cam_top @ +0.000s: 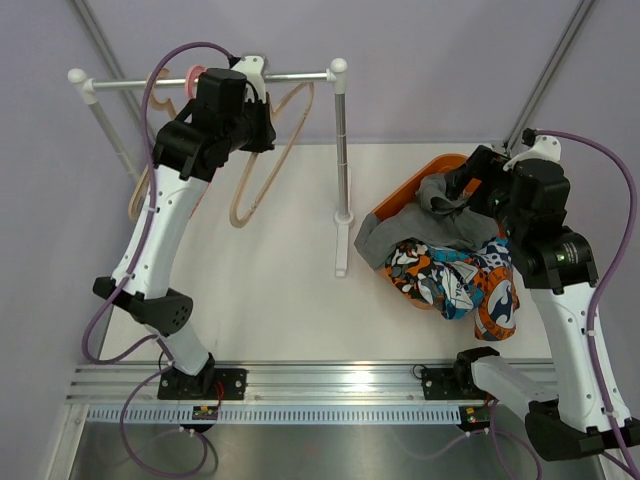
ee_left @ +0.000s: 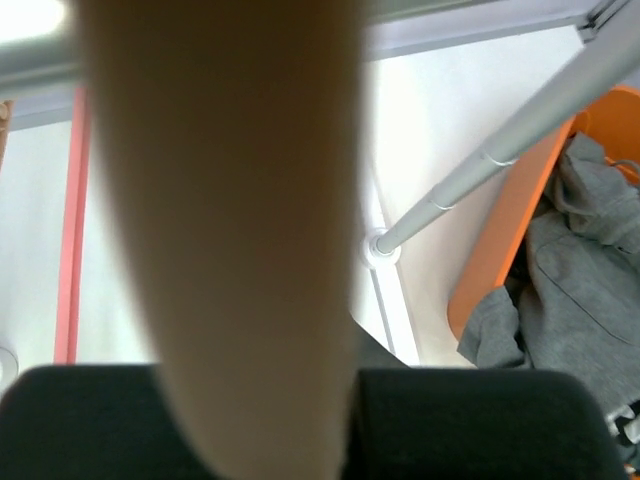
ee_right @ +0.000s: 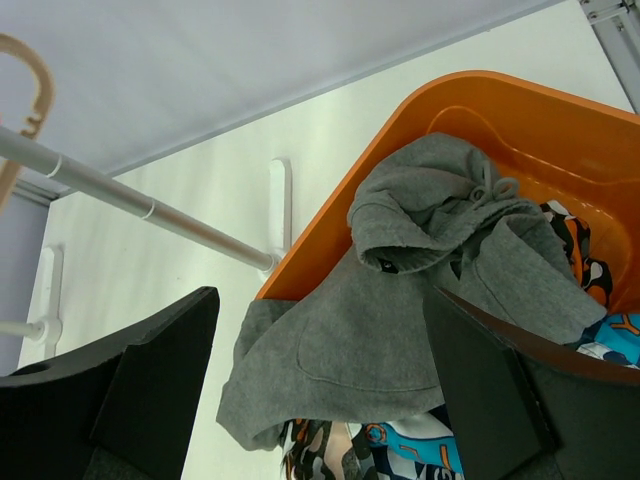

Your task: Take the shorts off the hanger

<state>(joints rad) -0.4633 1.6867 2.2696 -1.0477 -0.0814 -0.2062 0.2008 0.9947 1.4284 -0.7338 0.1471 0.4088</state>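
Three pairs of shorts lie heaped at an orange bin [ee_right: 520, 110].
The grey shorts [ee_right: 400, 330] drape over its rim at 3 o'clock on the table, with the camouflage shorts [cam_top: 415, 265] and blue patterned shorts [cam_top: 480, 290] toward 5 o'clock. The right gripper [ee_right: 320, 340] hovers wide open over the grey pair, holding nothing. At 11 o'clock the left gripper [ee_left: 265, 420] is clamped on a wooden hanger [cam_top: 262, 170].

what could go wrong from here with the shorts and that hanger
The grey shorts hang over the orange bin's rim and may slide onto the table.
The left gripper is clamped on a wooden hanger at the rail; a careless pull could rock the rack.
The open right gripper over them might snag cloth.
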